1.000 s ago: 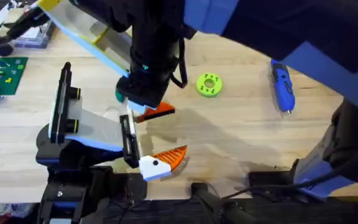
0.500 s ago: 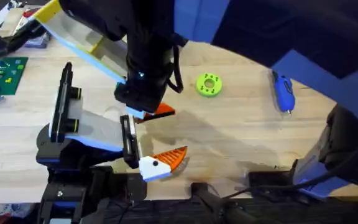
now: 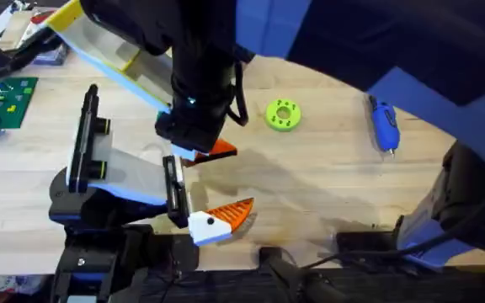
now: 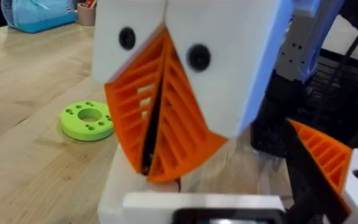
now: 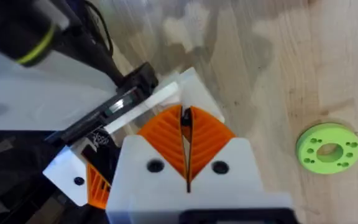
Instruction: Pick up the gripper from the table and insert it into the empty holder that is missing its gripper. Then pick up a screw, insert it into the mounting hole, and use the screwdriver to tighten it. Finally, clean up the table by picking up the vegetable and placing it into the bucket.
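My right gripper (image 3: 192, 147) reaches across the middle and is shut on a small dark screw at the gripper (image 3: 219, 150). That gripper's orange finger points right, and its white base (image 5: 188, 84) sits at the far end of the holder's black slotted plate (image 3: 173, 192). In the left wrist view the right gripper (image 4: 148, 171) points down onto the white base (image 4: 129, 198). A matching white-and-orange gripper (image 3: 221, 220) sits at the plate's near end. The blue screwdriver (image 3: 382, 120) lies at the far right. The vegetable and the bucket are out of view.
A yellow-green ring (image 3: 283, 115) lies right of the right gripper. A taller black plate with yellow rings (image 3: 84, 139) stands left of the holder's grey body. A green toy-brick baseplate (image 3: 2, 101) lies at the far left. Bare wood stretches between the ring and the screwdriver.
The right arm shifted slightly left between one second and half a second ago. Since then nothing has moved; the orange finger stays where it was.
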Robot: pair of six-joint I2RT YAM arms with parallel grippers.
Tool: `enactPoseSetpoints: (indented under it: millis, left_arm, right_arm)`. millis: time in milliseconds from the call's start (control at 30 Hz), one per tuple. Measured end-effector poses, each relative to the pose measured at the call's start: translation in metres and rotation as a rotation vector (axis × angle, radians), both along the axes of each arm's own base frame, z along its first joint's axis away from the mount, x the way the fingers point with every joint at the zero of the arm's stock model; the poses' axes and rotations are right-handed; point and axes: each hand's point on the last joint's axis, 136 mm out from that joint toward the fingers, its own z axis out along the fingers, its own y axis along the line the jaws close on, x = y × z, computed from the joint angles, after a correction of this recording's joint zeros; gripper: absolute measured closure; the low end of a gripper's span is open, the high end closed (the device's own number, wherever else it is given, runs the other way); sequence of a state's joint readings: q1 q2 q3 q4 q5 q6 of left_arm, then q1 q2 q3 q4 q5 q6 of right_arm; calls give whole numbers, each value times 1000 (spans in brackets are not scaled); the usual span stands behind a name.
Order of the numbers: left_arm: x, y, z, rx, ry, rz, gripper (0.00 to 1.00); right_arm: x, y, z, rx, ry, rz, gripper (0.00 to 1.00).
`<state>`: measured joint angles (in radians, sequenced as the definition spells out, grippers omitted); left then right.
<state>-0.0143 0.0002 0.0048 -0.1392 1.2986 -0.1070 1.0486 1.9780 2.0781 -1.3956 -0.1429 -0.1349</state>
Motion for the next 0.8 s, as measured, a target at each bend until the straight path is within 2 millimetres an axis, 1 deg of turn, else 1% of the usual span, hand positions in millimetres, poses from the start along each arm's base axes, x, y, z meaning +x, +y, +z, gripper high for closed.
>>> enactPoseSetpoints:
  millis: [467, 567, 600, 633, 767, 800]
  left_arm:
    - [0, 0, 0, 0, 0, 0, 14]
    - [0, 0, 0, 0, 0, 1, 14]
    - [0, 0, 0, 0, 0, 1, 14]
    - [0, 0, 0, 0, 0, 1, 14]
    - [0, 0, 0, -1, 3, 1, 14]
    - [0, 0, 0, -1, 3, 1, 14]
  right_arm:
    - [0, 0, 0, 0, 0, 0, 998]
    - [-1, 0, 0, -1, 3, 0, 923]
    - [-1, 0, 0, -1, 5, -1, 862]
    - [-1, 0, 0, -1, 6, -1, 758]
    - [1, -5, -1, -22, -2, -6, 163]
    - [3, -7, -1, -27, -5, -10, 60]
